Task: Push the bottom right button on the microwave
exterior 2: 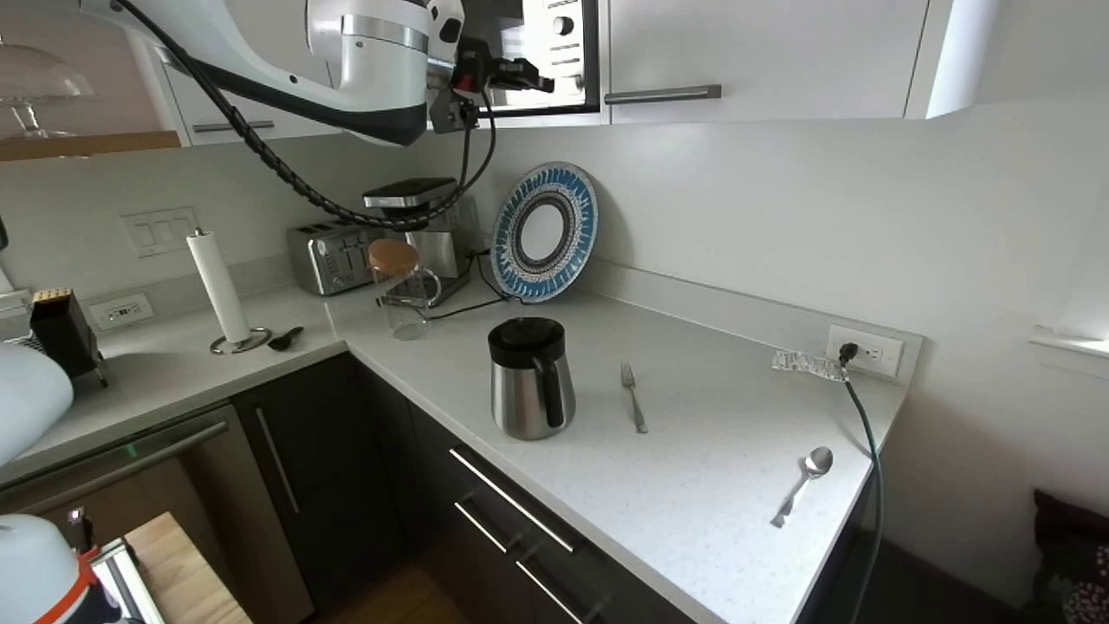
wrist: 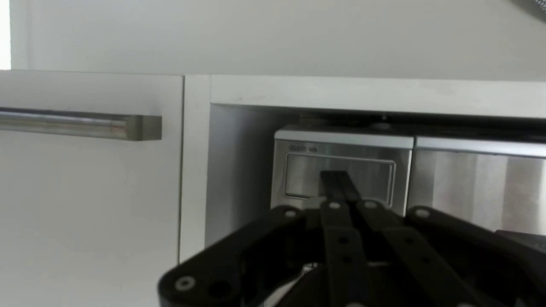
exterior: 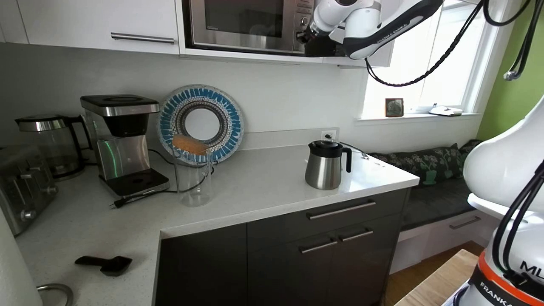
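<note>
The microwave (exterior: 242, 21), silver-framed with a dark door window (exterior: 244, 17), sits in a niche (wrist: 232, 179) of the white upper cabinets (exterior: 97, 21), above the counter (exterior: 263, 182), its top edge cut off from sight in both exterior views. The gripper (wrist: 336, 179) is at the low end of the microwave's narrow control strip (wrist: 279, 170), below the round knob (exterior 2: 563, 25) and to one side of the door (wrist: 460, 187). Its two fingers (wrist: 330, 183) lie side by side, drawn fully together, with nothing held between them. The wrist view stands upside down, so the front lip (wrist: 362, 96) under the microwave appears above it there. In that view the fingers reach over the middle of an outlined rectangular button (wrist: 303, 170) near the foot of the strip and hide part of it. Whether they touch its face or stop just in front of it, I cannot tell. The edge of the door runs just beside the button, and the niche's side wall lies beyond the strip's other edge, near a cabinet door (wrist: 85, 204) with a bar handle (wrist: 76, 124). In an exterior view the white arm (exterior: 363, 25) reaches across to the strip's lower corner, the gripper dark against the silver frame
</note>
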Robot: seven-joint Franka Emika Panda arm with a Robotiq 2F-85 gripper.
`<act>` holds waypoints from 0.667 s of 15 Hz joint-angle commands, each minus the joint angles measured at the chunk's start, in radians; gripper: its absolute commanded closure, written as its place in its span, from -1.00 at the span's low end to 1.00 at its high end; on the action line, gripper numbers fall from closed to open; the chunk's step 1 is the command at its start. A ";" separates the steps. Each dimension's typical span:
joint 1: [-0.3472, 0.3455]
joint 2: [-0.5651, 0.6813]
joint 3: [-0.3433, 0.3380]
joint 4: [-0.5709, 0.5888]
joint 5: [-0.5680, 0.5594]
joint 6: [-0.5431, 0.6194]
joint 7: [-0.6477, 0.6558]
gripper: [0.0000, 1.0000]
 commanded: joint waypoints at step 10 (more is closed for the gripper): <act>0.044 0.118 0.008 0.109 -0.225 -0.048 0.157 1.00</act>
